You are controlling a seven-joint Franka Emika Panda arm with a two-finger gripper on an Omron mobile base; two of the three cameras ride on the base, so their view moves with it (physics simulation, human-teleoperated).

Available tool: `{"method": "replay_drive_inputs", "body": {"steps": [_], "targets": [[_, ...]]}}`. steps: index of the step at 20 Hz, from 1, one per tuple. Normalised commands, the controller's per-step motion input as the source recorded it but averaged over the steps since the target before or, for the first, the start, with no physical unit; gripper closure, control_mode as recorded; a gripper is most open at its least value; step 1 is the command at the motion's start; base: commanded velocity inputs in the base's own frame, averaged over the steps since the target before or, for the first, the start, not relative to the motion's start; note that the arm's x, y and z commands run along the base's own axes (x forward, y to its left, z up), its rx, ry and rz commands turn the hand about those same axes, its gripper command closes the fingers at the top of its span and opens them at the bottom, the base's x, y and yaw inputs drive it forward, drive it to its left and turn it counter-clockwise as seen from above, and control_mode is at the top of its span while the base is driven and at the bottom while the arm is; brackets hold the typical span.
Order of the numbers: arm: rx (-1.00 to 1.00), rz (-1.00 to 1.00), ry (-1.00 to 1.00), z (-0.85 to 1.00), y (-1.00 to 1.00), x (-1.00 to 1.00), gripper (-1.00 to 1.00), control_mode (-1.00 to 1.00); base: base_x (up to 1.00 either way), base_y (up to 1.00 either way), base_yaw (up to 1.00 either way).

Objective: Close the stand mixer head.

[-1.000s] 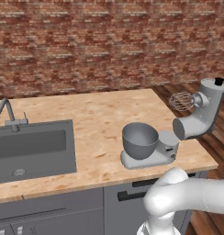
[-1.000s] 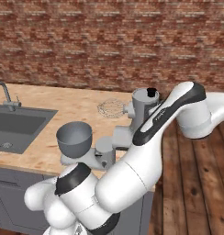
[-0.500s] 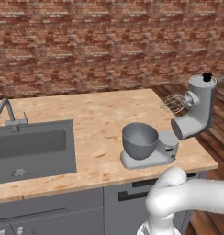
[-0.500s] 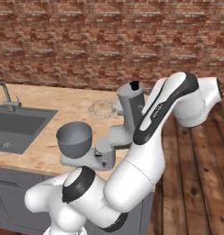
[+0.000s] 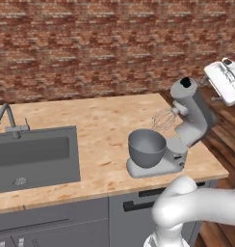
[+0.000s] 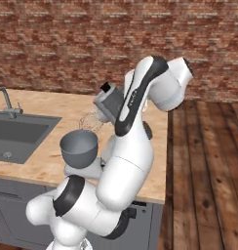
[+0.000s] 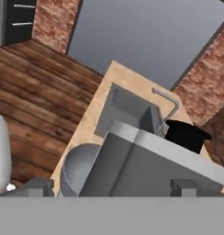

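the stand mixer head (image 5: 192, 112) is tilted up on the mixer's column, raised above the mixing bowl (image 5: 147, 147), with its front end highest and a small black knob (image 5: 186, 82) on top. the wire whisk (image 5: 163, 119) hangs from its underside, above the bowl's rim and toward the brick wall (image 5: 90, 43) from the bowl. the mixer base (image 5: 155, 166) stands on the wooden table (image 5: 100, 125), near its right end, well apart from the sink (image 5: 32, 154) and its faucet (image 5: 8, 120).

in the right base view the head (image 6: 110, 102) shows just behind the white arm, above the bowl (image 6: 79, 148). in the hand view the head (image 7: 146, 170) is very close below the camera, the knob (image 7: 187, 133) at its far end, the bowl (image 7: 79, 167) beside it and the sink (image 7: 127, 110) beyond.

the tool (image 7: 109, 188) has its two dark fingertips (image 7: 38, 186) spread wide on either side of the head; whether they touch it cannot be told. in the left base view the white hand (image 5: 224, 79) is just beside the head's raised end, on the side away from the sink.
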Motion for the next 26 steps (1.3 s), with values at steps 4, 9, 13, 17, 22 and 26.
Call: {"method": "replay_drive_inputs", "body": {"steps": [4, 9, 13, 17, 22, 26], "targets": [[-0.25, 0.37, 0.00, -0.64, 1.00, 0.07, -1.00, -1.00, 0.00, 0.00, 0.00], [-0.27, 0.38, 0.00, -0.63, 1.00, 0.00, -1.00, -1.00, 0.00, 0.00, 0.00], [-0.30, 0.36, 0.00, -0.16, 1.00, 0.00, -1.00, -1.00, 0.00, 0.00, 0.00], [-0.16, 0.20, -0.07, 0.20, 1.00, -0.18, -1.00, -1.00, 0.00, 0.00, 0.00], [-0.07, 0.12, -0.11, 0.14, 0.66, -0.30, -1.00, -1.00, 0.00, 0.00, 0.00], [-0.05, 0.01, -0.08, 0.00, 0.20, -0.32, -1.00, -1.00, 0.00, 0.00, 0.00]]}}
